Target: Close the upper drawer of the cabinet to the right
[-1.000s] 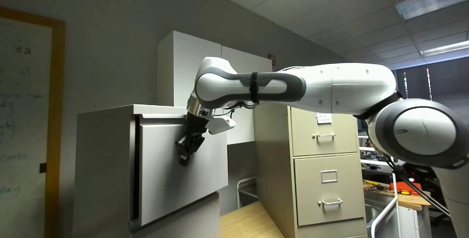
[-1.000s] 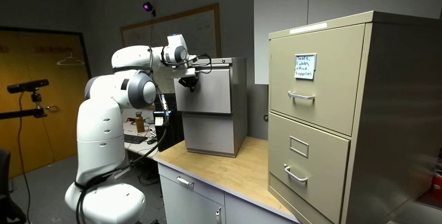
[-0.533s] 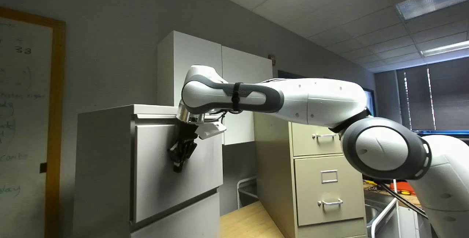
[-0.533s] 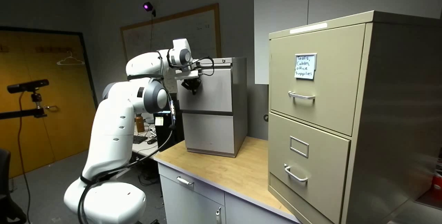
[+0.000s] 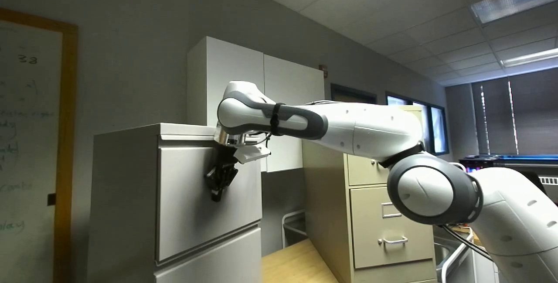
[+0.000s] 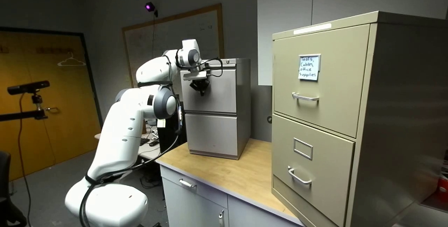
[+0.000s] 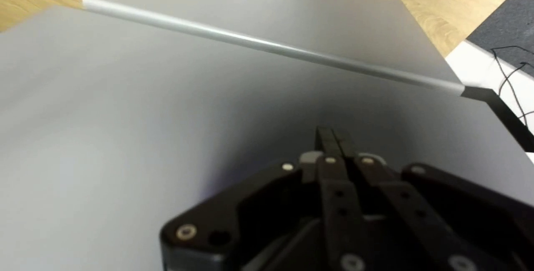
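At the back of an exterior view stands a wide yellow-brown door (image 6: 66, 132), while in an exterior view a window (image 5: 439, 132) shows far off. The wood-topped table (image 6: 224, 174) spreads broadly in an exterior view; the wrist view catches only scraps of its top beyond the lower drawer (image 7: 283, 16). The beige filing cabinet (image 6: 329, 122) is in both exterior views. In an exterior view the arm (image 6: 117, 153) appears nearly whole; in an exterior view its white links (image 5: 383, 128) cross in front of the filing cabinet's upper part.

On the table, apart from the filing cabinet, stands the pale-grey cabinet (image 6: 244, 115). The upper drawer (image 5: 196, 217) fills its upper half and looks closed: the front lies level with the cabinet's side, with a thin seam at the edge and a narrow line beneath. The panel is plain, flat metal, shadowed around the black hand (image 7: 333, 135). The wrist view, close on that panel, shows the hand closed, its 2 fingers together, a detail too small to read in both exterior views. It points downward before the drawer front; whether the tips touch I cannot tell. A handwritten card (image 6: 308, 71) and a small round lock (image 6: 228, 61) show in an exterior view.
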You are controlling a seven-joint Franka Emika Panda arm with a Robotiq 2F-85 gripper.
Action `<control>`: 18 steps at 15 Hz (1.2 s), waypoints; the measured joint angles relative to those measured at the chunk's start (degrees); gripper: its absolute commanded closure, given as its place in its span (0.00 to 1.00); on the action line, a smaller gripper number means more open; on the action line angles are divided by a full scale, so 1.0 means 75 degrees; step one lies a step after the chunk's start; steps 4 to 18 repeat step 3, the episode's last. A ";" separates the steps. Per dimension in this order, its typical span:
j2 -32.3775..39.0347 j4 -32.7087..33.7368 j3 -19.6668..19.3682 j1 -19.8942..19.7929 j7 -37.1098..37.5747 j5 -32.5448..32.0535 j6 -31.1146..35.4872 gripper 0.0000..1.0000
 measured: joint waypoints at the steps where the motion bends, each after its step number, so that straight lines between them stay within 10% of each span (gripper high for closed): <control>1: 0.0053 0.0175 -0.0025 -0.0011 -0.0001 0.0000 -0.0111 0.96; 18: 0.0192 0.0503 -0.0061 -0.0020 -0.0003 0.0001 -0.0300 0.98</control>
